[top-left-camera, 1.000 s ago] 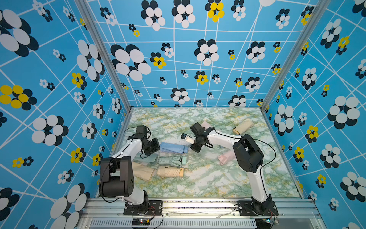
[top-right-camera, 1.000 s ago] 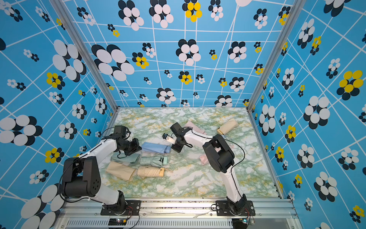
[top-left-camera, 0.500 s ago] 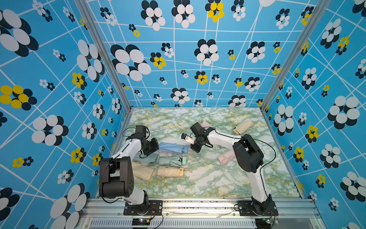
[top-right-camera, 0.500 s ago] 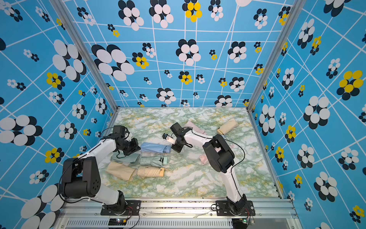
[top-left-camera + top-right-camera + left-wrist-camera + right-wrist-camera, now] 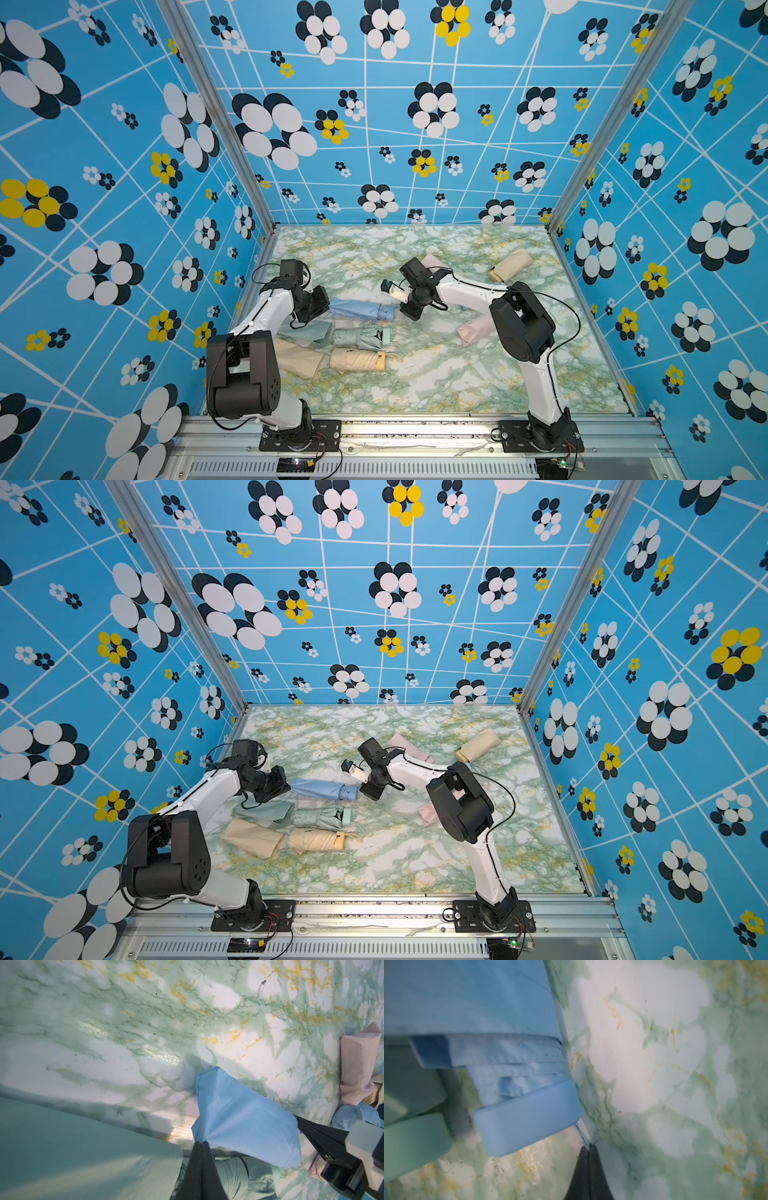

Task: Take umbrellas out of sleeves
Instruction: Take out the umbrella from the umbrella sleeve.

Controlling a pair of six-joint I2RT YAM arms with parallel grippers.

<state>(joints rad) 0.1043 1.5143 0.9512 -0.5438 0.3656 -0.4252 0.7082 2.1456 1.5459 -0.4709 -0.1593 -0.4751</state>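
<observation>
A blue umbrella [image 5: 384, 312] [image 5: 348, 791] lies mid-table, partly inside its smooth blue sleeve [image 5: 353, 307] [image 5: 313, 786]. My left gripper [image 5: 329, 305] [image 5: 202, 1143] is shut on the sleeve's [image 5: 245, 1118] closed end. My right gripper [image 5: 402, 314] [image 5: 588, 1147] is shut on the thin wrist cord [image 5: 581, 1130] beside the blue handle [image 5: 529, 1118]; pleated fabric [image 5: 519, 1068] shows between handle and sleeve. A bare mint umbrella [image 5: 361, 336] and a bare beige umbrella [image 5: 357, 359] lie nearer the front, each beside its empty sleeve, the mint sleeve [image 5: 307, 332] and the beige sleeve [image 5: 297, 359].
A filled pink sleeve [image 5: 473, 330] lies under the right arm. A filled beige sleeve [image 5: 509, 264] sits at the back right, and another pink one [image 5: 432, 262] lies behind the right wrist. Patterned walls enclose the marbled table [image 5: 436, 374] on three sides.
</observation>
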